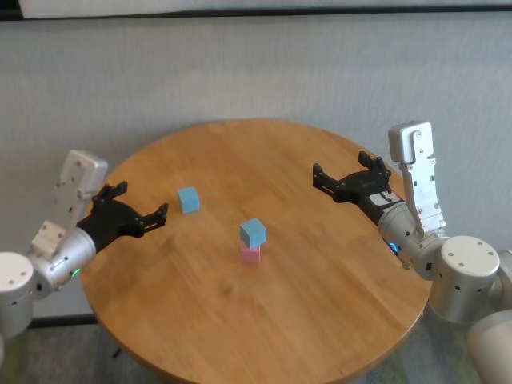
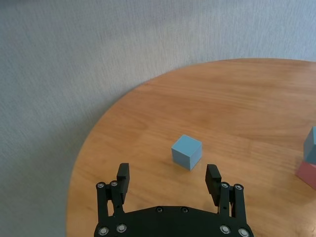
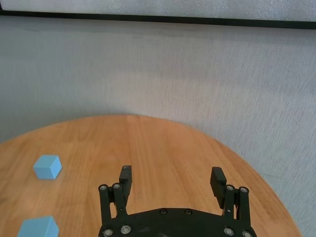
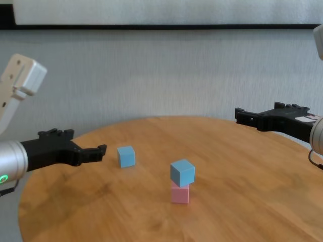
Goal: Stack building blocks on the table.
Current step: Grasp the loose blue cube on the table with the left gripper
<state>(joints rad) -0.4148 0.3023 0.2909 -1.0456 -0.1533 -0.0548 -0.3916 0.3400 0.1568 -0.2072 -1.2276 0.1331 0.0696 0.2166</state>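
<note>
Round wooden surface [image 1: 320,320], wood-grained and light brown, against a grey textured wall [image 1: 256,72].

Left end effector [image 1: 142,210] over the surface's left edge, spread wide, empty, aimed toward the middle. In the left wrist view, fingertips [image 2: 123,173] wide apart, touching nothing, lone cube just ahead.

Right end effector [image 1: 344,174] over the far right of the surface, also spread wide and empty, well apart from every cube.

Two-cube stack near the centre: pale pink cube [image 1: 250,254] on the wood, light blue cube [image 1: 253,232] on top of it, turned a little out of line with the pink one.

Second light blue cube [image 1: 189,199] alone on the wood, left of the stack and farther back, apart from it, near the left end effector's fingertips but not touched.
</note>
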